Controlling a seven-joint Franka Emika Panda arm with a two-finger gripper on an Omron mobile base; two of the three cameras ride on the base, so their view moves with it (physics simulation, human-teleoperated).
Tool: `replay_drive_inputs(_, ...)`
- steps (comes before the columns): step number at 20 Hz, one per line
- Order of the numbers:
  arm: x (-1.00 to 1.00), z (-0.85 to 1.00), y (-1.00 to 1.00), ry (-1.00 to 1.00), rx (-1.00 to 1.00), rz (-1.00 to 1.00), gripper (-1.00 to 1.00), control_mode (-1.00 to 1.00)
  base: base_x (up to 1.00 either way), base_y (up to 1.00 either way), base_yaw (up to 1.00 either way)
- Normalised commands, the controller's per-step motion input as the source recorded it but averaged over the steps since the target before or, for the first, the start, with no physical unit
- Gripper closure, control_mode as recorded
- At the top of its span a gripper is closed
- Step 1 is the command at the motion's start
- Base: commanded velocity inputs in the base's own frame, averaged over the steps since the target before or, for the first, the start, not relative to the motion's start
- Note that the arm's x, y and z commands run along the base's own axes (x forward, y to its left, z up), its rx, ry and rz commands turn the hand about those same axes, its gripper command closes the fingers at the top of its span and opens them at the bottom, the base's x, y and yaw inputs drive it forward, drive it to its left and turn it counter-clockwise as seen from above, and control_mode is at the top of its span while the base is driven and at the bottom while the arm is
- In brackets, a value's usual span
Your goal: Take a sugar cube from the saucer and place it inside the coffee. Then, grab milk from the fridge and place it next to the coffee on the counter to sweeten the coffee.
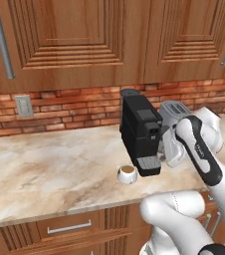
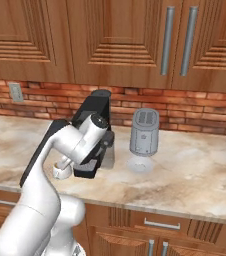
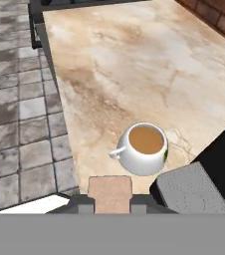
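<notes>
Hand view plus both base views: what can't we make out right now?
- Fingers: hand view, behind the sugar cube.
- Gripper: left base view, hidden by the arm.
- Coffee: right base view, mostly behind the arm.
- Coffee machine: hand view, cut off at the right edge.

coffee (image 1: pixel 127 174) on counter (image 1: pixel 50 169), beside coffee machine (image 1: pixel 140 132)

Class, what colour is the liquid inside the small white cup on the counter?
Light brown, like milky coffee. It shows best in the hand view, which looks down into the cup.
</notes>
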Motion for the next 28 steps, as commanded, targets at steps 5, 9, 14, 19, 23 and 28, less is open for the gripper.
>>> replay_drive_inputs(5,-0.25,0.02,0.39,-0.13,-0.09,-0.01,1.0,-1.0,0.0,0.0,0.0)
replay_drive_inputs(9,0.06,0.0,0.82,0.0,-0.13,-0.17,1.0,-1.0,0.0,0.0,0.0)
replay_drive_inputs(14,0.32,0.0,0.76,0.12,-0.1,-0.39,1.0,-1.0,0.0,0.0,0.0)
replay_drive_inputs(19,0.27,0.0,0.48,0.26,-0.08,-0.47,1.0,-1.0,0.0,0.0,0.0)
replay_drive_inputs(23,0.22,0.0,0.15,0.24,-0.04,-0.33,1.0,-1.0,0.0,0.0,0.0)
replay_drive_inputs(28,0.21,0.0,0.01,0.11,-0.02,-0.03,1.0,-1.0,0.0,0.0,0.0)
